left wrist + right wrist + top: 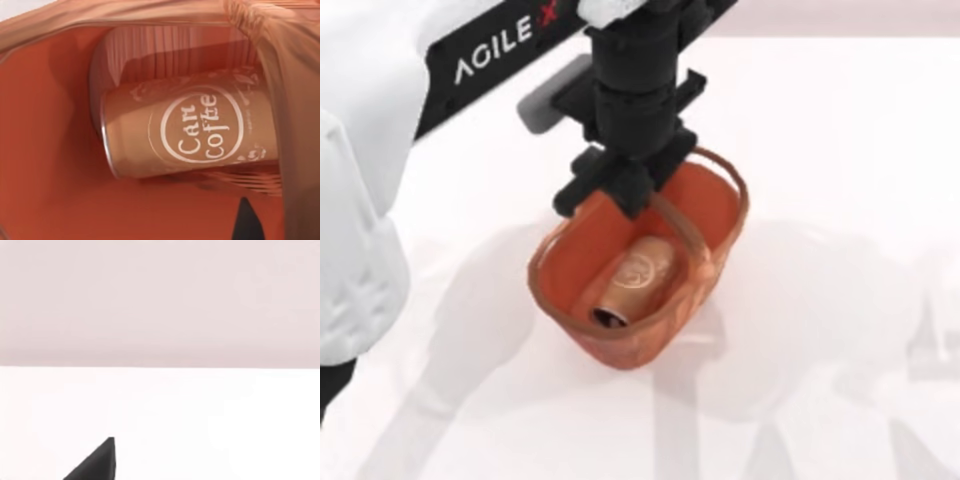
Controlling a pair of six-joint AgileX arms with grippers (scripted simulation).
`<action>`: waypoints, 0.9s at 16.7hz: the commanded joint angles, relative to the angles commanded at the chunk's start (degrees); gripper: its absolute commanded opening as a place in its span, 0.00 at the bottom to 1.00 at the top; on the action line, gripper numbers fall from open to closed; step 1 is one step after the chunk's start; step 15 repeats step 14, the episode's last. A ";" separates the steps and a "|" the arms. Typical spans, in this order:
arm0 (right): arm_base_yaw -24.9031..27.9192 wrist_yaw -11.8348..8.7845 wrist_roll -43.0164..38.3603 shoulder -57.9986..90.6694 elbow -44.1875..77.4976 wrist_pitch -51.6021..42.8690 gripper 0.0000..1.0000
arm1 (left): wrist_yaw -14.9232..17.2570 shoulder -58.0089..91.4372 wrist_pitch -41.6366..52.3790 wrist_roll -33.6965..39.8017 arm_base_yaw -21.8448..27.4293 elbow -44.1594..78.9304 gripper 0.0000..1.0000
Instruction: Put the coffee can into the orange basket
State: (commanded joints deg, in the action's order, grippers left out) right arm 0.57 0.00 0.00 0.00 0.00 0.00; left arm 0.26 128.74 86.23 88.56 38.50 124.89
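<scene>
**Top view: coffee can lying in the orange basket**

Top view shows our left gripper [620, 190] hanging over the far end of the orange basket [720, 180], just above its rim and beside the arched brown handle [682, 225]. We cannot tell from any view whether its fingers are spread or pressed together; they do not appear to touch the can. The coffee can [638, 280] lies on its side inside the basket, under the handle, its dark top pointing at the basket's near end. From the left wrist view the coffee can [190, 130] rests on the basket's orange floor [45, 140], round emblem facing up, and one dark fingertip [246, 222] shows apart from it. Our right arm is parked away from the basket; its wrist view shows only the white table [200, 415] and a dark fingertip [97, 465]
</scene>
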 joint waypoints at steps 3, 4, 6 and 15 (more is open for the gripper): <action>0.00 0.00 0.00 0.00 0.00 0.00 1.00 | 0.00 0.00 0.00 0.00 0.00 0.00 0.00; 0.00 0.00 0.00 0.00 0.00 0.00 1.00 | 0.01 0.08 0.03 -0.06 -0.05 0.03 0.00; 0.00 0.00 0.00 0.00 0.00 0.00 1.00 | 0.09 0.29 1.03 -0.25 -0.20 1.02 0.00; 0.00 0.00 0.00 0.00 0.00 0.00 1.00 | 0.01 1.11 12.53 -2.13 -3.25 13.56 0.00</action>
